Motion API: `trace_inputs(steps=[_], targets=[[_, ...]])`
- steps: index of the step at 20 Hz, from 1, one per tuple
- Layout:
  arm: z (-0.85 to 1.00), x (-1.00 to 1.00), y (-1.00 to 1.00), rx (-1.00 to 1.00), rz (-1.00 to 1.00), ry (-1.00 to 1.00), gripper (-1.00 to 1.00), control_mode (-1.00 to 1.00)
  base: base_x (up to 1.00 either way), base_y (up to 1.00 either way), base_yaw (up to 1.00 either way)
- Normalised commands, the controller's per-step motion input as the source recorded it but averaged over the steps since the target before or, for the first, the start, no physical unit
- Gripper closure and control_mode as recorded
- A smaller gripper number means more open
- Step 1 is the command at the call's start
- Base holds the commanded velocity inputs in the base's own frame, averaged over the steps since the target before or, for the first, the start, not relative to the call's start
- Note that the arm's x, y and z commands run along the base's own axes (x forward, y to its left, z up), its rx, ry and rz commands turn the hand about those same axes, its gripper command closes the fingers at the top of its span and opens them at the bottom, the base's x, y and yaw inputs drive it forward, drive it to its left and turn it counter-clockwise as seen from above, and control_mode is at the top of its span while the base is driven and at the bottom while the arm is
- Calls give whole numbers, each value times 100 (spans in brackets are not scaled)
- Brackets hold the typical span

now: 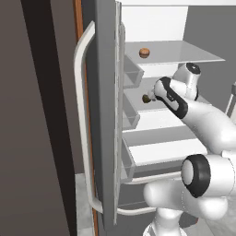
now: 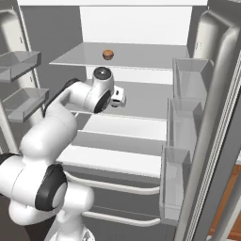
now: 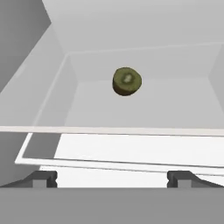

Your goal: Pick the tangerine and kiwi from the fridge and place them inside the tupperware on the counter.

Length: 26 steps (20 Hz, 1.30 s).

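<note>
**Kiwi dead ahead of the tool, one shelf down from the tangerine**

So the whole next move comes down to this: the kiwi point(image 3: 127, 81) sits straight out in front of the tool point(image 3: 112, 176), a bit beyond it, on the same fridge point(image 2: 141, 28) shelf point(image 3: 144, 105) the hand is pointed along. In the hand view it's almost centred, just a hair to one side of the midline between the fingertips point(image 3: 43, 178). Tool is spread wide, nothing between the tips, and it isn't touching the fruit yet. My read: a straight push forward should put the kiwi between the fingers, no big sideways fix needed.

Long axis? It's basically a squat round lump with its paler cut-looking face turned toward the camera, so I can't see that grip direction matters much. Could roll if one finger nudges it first, though.

From the left base view you can just catch the kiwi point(image 1: 146, 98) peeking out beside the hand. The tangerine point(image 2: 108, 54) is up on the shelf above, well apart from the tool, untouched.

Surface is flat grey shelf, smooth looking. Room is okay sideways, but the upper shelf hangs over the arm, so lifting high isn't an option; I'd guess the fruit has to come out low and backward. Door bins point(image 2: 188, 80) flank the opening on both sides.
</note>
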Motion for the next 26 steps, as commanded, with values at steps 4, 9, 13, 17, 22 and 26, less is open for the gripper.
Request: trace_inputs(steps=[4,9,13,17,22,26], targets=[[-7,31,0,0,0,3,-100,-100,0,0,0],[-13,31,0,0,0,0,-100,-100,0,0,0],[-29,21,0,0,0,0,-100,-100,0,0,0],[-29,20,0,0,0,0,-100,-100,0,0,0],[-14,24,0,0,0,0,-100,-100,0,0,0],[-9,24,0,0,0,0,-100,-100,0,0,0]])
